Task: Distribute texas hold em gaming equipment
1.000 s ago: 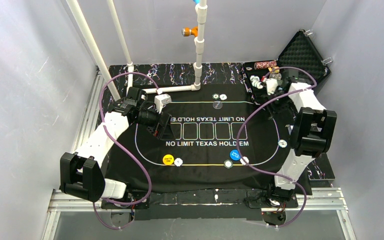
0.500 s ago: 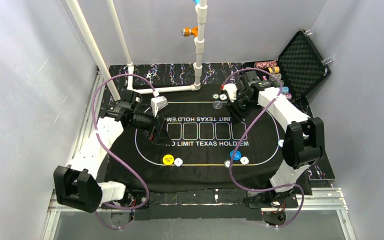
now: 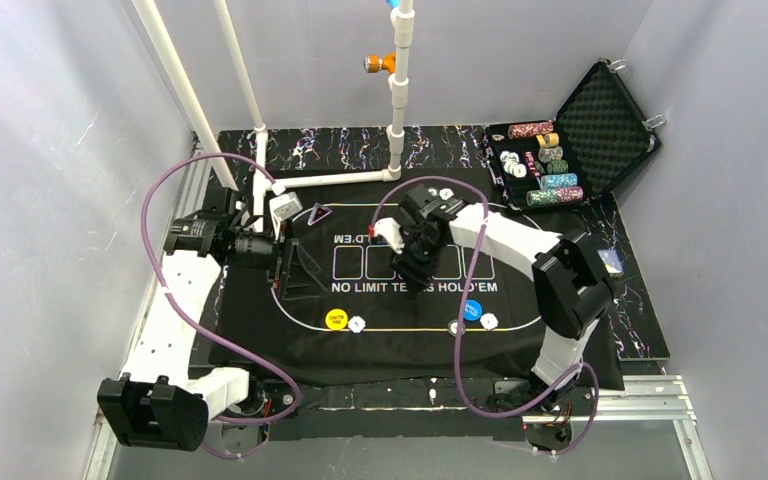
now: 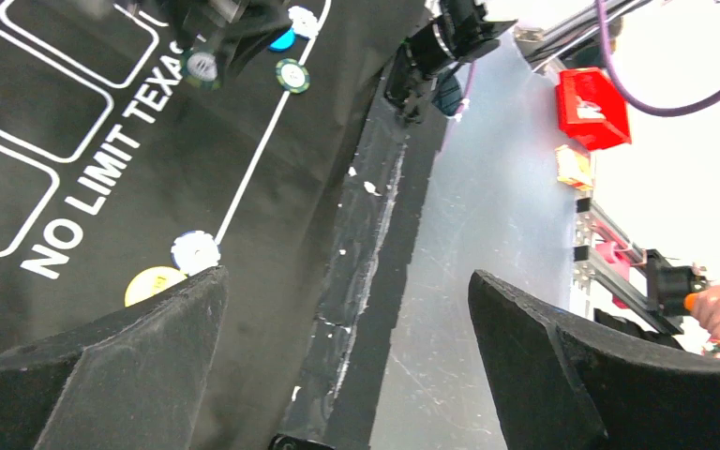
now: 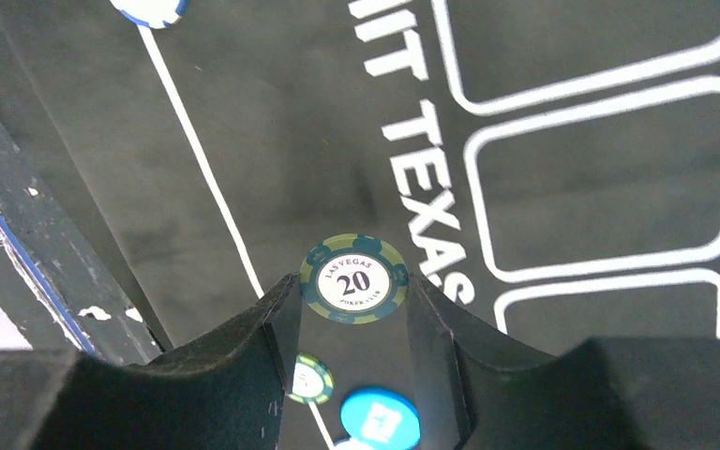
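Note:
My right gripper (image 5: 352, 283) is shut on a green "20" poker chip (image 5: 354, 278), gripped by its edges just above the black mat (image 3: 410, 310). In the top view that gripper (image 3: 415, 265) hangs over the mat's middle, by the printed words. Near the mat's front line lie a yellow button (image 3: 337, 319) with a white chip (image 3: 357, 324), and a blue button (image 3: 472, 310) with a white chip (image 3: 488, 321) and a green chip (image 3: 454, 327). My left gripper (image 3: 295, 270) stands open at the mat's left end, its fingers empty (image 4: 347, 275).
An open black case (image 3: 610, 120) at the back right holds several chip stacks (image 3: 545, 165). A white chip (image 3: 446, 193) lies at the mat's far edge. A white pipe frame (image 3: 396, 120) stands behind the mat. Grey walls close in both sides.
My right arm has swung from the case at the back right to over the middle of the mat. The left arm has drawn back to the left, still open.

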Robot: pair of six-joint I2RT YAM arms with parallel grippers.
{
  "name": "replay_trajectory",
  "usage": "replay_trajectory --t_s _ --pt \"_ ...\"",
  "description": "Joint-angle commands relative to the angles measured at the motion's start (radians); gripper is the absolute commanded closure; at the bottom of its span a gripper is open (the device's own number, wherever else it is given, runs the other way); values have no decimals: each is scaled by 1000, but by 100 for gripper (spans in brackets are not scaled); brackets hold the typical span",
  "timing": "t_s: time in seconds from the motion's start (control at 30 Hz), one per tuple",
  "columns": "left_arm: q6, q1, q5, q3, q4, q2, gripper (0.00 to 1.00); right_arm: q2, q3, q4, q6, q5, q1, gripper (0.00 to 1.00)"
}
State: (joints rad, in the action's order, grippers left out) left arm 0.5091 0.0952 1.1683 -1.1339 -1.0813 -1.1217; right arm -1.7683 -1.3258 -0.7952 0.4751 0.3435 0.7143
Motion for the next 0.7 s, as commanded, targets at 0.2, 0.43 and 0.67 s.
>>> replay_trajectory --t_s 0.2,0.43,0.67 --pt "143 -51 175 -151 -241 26 1 -111 -141 105 -42 -41 212 65" --pt "170 -51 217 -223 -313 12 1 -249 -301 114 -53 -107 322 65" --pt "271 -52 248 -316 -459 -2 1 -354 -457 91 -56 -150 401 66"
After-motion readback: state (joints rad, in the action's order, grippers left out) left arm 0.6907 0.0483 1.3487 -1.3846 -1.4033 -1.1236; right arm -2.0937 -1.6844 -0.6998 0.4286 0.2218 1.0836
